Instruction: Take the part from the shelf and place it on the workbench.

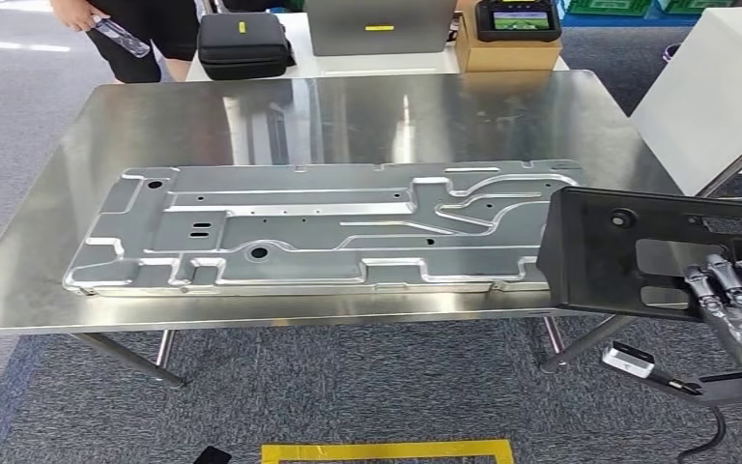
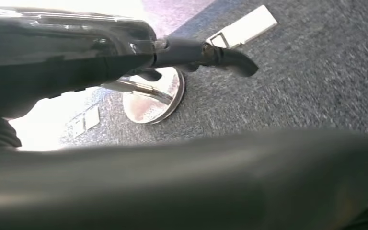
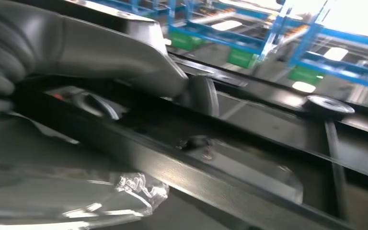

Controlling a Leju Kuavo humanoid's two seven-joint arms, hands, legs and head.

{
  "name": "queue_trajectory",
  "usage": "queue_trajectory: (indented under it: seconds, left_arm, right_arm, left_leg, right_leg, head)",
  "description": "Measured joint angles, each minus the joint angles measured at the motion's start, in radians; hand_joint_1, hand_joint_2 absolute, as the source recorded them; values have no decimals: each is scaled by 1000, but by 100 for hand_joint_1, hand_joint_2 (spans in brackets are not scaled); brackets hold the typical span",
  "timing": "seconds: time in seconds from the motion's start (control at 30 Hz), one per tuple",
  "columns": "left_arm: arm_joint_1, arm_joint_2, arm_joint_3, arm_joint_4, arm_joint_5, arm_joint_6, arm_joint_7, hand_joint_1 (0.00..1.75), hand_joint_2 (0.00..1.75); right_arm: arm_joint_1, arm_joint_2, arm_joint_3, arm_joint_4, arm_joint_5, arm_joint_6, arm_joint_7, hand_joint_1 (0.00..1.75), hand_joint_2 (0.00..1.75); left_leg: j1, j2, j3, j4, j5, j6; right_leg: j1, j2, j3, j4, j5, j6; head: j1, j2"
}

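The part is a flat black panel [image 1: 618,251] with recesses and a round boss. My right hand [image 1: 739,300] grips it by its near right end. It hangs over the right end of the steel workbench [image 1: 348,116], covering the corner of a large stamped metal sheet [image 1: 328,227] that lies along the bench. In the right wrist view the thick thumb of my right hand [image 3: 100,48] presses on the black panel [image 3: 249,143]. My left hand [image 2: 76,52] hangs over the grey carpet, fingers stretched out and apart, holding nothing.
A person [image 1: 145,29] stands behind the bench at the back left, holding a clear bottle. A black case [image 1: 243,43], a grey laptop [image 1: 379,26] and a cardboard box [image 1: 508,48] sit on the table behind. A white board [image 1: 715,97] leans at the right. Yellow tape [image 1: 386,450] marks the floor.
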Motion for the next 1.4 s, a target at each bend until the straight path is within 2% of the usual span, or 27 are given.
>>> queue_trajectory:
  seconds: [0.2,0.3,0.33,0.4,0.47,0.53,0.6,0.63,0.73,0.87,1.27,1.4]
  left_arm:
    - [-2,-1,-1,0,-1,-6,1,0,175]
    - [-1,-1,-1,0,-1,-8,2,0,175]
    - [-1,-1,-1,0,-1,-9,3,0,175]
    - [-1,-1,-1,0,-2,-11,6,0,175]
    - [-2,0,-1,0,-4,-14,11,0,175]
    - [-4,0,-2,0,-6,-16,15,0,175]
    - [-7,0,-4,0,-9,-17,17,0,175]
    - [-8,0,-6,0,-12,-17,18,0,175]
    - [-11,0,-11,0,-21,-17,18,0,175]
    - [-11,0,-18,0,-22,-18,19,0,175]
    - [-11,0,-26,0,-18,-24,20,0,175]
    - [-11,0,-28,0,-21,-31,26,0,175]
  right_arm:
    - [-29,-11,-23,46,0,0,41,175,175]
    - [-31,-43,-21,76,0,6,95,175,175]
    - [-31,-64,-15,86,0,15,135,175,175]
    - [-35,-132,20,107,1,50,281,175,175]
    - [-60,-239,108,131,2,109,538,175,175]
    - [-110,-360,253,159,2,156,821,175,175]
    - [-172,-452,417,195,2,171,977,175,175]
    - [-201,-485,493,215,3,173,1002,175,175]
    - [-268,-548,672,269,3,175,1008,175,175]
    - [-336,-566,794,328,3,174,984,175,175]
    - [-437,-566,896,400,2,165,953,175,175]
    - [-463,-564,909,418,2,169,912,175,175]
  left_leg:
    - [2,0,4,-1,-5,-2]
    - [2,0,6,-1,-6,-1]
    - [1,0,6,-1,-6,-1]
    - [0,0,7,-1,-5,-1]
    - [-1,0,7,-1,-5,0]
    - [0,0,9,-1,-5,1]
    - [1,2,12,-1,-5,1]
    - [2,2,14,-1,-4,1]
    - [3,0,15,-1,-4,1]
    - [4,-1,15,-2,-3,2]
    - [4,-1,14,-3,-3,1]
    - [4,-1,14,-3,-3,1]
  right_leg:
    - [2,0,11,-15,0,2]
    - [1,0,14,-17,2,5]
    - [1,0,14,-17,3,6]
    - [1,0,16,-18,4,8]
    - [0,0,16,-18,5,10]
    - [0,1,17,-18,5,11]
    - [1,3,19,-18,6,11]
    - [1,3,19,-18,6,11]
    - [2,-1,21,-18,6,12]
    - [4,-1,21,-18,5,12]
    - [4,0,20,-18,4,13]
    - [4,0,21,-18,4,13]
  head:
    - [0,0]
    - [0,0]
    - [0,0]
    - [0,0]
    - [0,0]
    - [0,0]
    - [0,0]
    - [0,0]
    - [0,0]
    - [0,0]
    - [0,0]
    - [0,0]
